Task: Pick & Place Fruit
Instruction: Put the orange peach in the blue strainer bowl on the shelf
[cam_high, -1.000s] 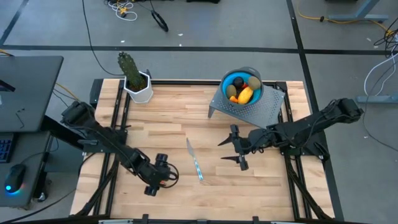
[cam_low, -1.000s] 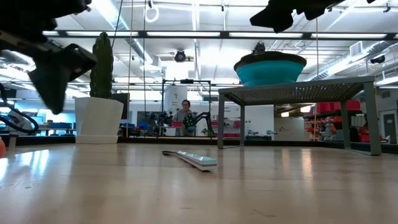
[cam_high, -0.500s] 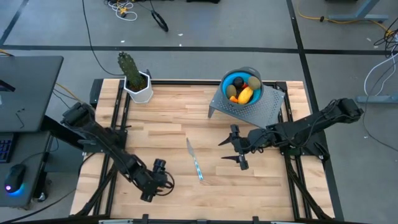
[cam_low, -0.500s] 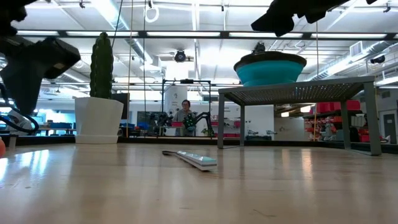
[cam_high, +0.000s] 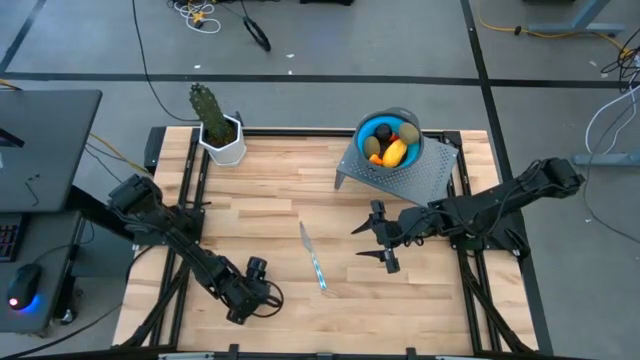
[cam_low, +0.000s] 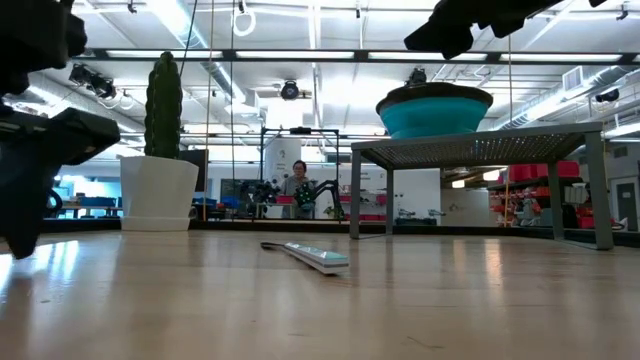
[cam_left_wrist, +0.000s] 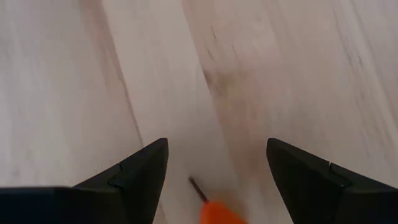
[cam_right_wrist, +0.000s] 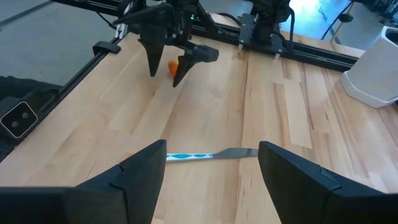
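Observation:
One tiny orange fruit piece (cam_left_wrist: 219, 213) with a dark stem lies on the wood near the table's near-left. My left gripper (cam_left_wrist: 217, 143) is open and stands low over it, one finger on either side, apart from it; the right wrist view shows this gripper (cam_right_wrist: 165, 78) and the orange piece (cam_right_wrist: 173, 66) too. The other fruit sits in a blue bowl (cam_high: 382, 125): a yellow oblong (cam_high: 394, 152), two olive-brown ovals (cam_high: 409, 132) and a dark purple ball (cam_high: 383, 131). My right gripper (cam_high: 357, 244) is open and waits above the table's middle-right.
The bowl (cam_low: 434, 108) stands on a perforated metal stand (cam_high: 420, 175) at the far right. A slim silvery-blue knife (cam_high: 314, 258) lies flat mid-table. A green cactus (cam_high: 207, 105) in a white pot stands at the far-left corner. Bare wood lies between the knife and the left gripper.
My left gripper has moved down and a little toward the table's near-left, coming low over the orange piece, which it now hides in the low view. The right arm and the other things have kept still.

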